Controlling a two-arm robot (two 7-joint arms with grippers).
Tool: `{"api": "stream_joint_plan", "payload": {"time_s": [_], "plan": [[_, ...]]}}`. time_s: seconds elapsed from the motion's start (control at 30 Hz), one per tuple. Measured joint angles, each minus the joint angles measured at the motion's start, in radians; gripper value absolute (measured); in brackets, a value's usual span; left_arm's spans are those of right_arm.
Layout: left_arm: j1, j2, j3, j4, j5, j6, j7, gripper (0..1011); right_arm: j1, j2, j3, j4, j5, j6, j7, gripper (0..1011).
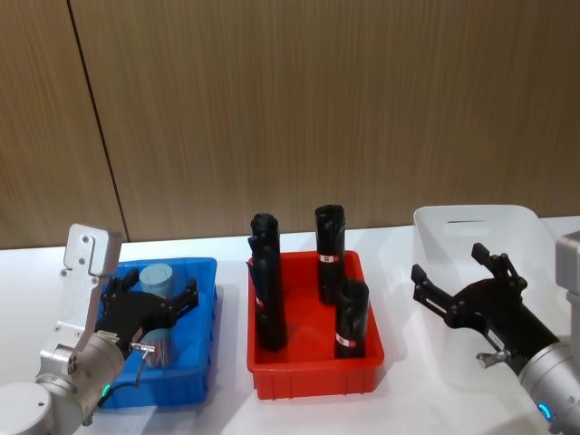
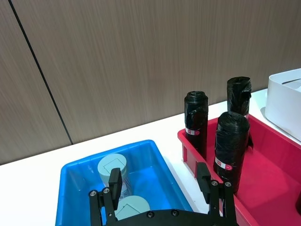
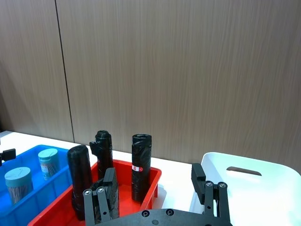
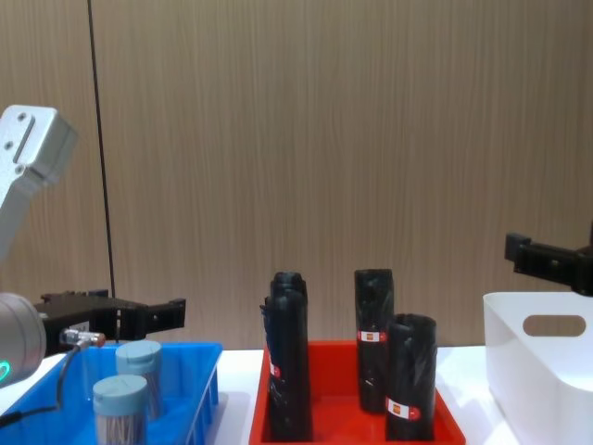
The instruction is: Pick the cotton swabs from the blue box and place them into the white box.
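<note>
The blue box (image 1: 198, 362) sits at the left of the white table. Two cotton swabs tubs with grey-blue lids stand in it: one at the back (image 1: 156, 276), one nearer (image 1: 161, 348) partly under my left gripper. The left gripper (image 1: 178, 308) hovers open just above them, holding nothing. In the left wrist view both tubs (image 2: 113, 167) (image 2: 133, 207) lie below its spread fingers (image 2: 114, 181). The white box (image 1: 480, 225) stands at the right. Over its near left side my right gripper (image 1: 449, 263) hangs open and empty.
A red tray (image 1: 308, 376) stands between the two boxes, holding four tall black wrapped rolls (image 1: 331, 240) with red-white labels. A brown wood-panel wall runs behind the table. Bare white tabletop lies in front of the tray.
</note>
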Motion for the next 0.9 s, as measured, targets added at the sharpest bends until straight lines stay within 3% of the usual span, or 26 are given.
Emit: {"api": "stream_joint_plan", "payload": {"time_s": [0.9], "plan": [[-0.012,-0.014,-0.011,0.047,0.0,0.04,-0.008,1004,0.0,0.0,0.0,0.0,0.0,0.0,0.0,1002]]}}
